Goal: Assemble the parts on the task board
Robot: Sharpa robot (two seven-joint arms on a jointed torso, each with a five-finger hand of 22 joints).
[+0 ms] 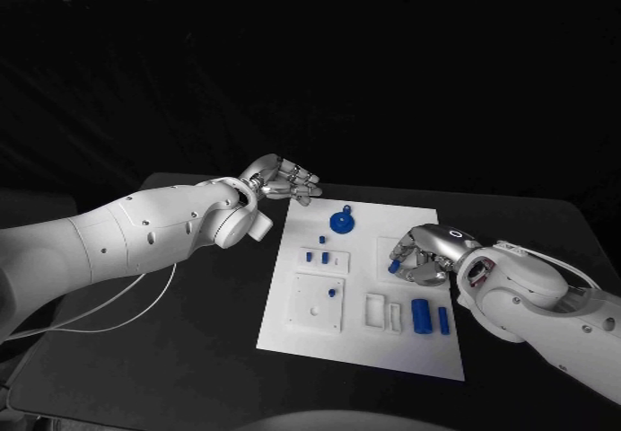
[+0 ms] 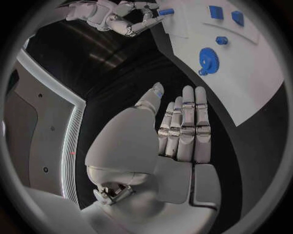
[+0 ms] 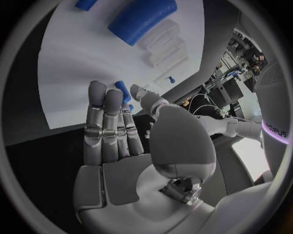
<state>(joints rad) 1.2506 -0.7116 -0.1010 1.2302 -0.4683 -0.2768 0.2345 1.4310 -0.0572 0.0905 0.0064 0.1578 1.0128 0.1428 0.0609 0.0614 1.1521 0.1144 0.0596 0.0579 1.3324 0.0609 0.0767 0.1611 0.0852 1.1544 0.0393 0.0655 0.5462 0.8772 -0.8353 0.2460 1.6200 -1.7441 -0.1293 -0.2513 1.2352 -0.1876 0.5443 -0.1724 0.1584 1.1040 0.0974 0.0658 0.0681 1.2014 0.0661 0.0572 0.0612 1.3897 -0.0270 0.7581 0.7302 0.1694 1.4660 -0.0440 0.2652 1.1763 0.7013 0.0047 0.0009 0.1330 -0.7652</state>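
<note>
The white task board (image 1: pixel 369 337) lies in the middle of the black table. My right hand (image 1: pixel 424 254) hovers over the board's right side and pinches a small blue peg (image 1: pixel 395 266) between thumb and fingertip; the pinch also appears in the right wrist view (image 3: pixel 122 90) and the left wrist view (image 2: pixel 166 11). My left hand (image 1: pixel 278 180) hangs off the board's far left corner, fingers stretched out (image 2: pixel 183 122), holding nothing. A blue gear (image 1: pixel 342 221) lies flat near the board's far edge, close to the left hand.
Two blue cylinders (image 1: pixel 422 314) lie side by side at the board's near right, beside white slotted blocks (image 1: pixel 375 311). A white square plate (image 1: pixel 319 301) with a small blue pin sits near left. Small blue pieces (image 1: pixel 317 257) stand mid-left. A white cable (image 1: pixel 117 305) trails on the table's left.
</note>
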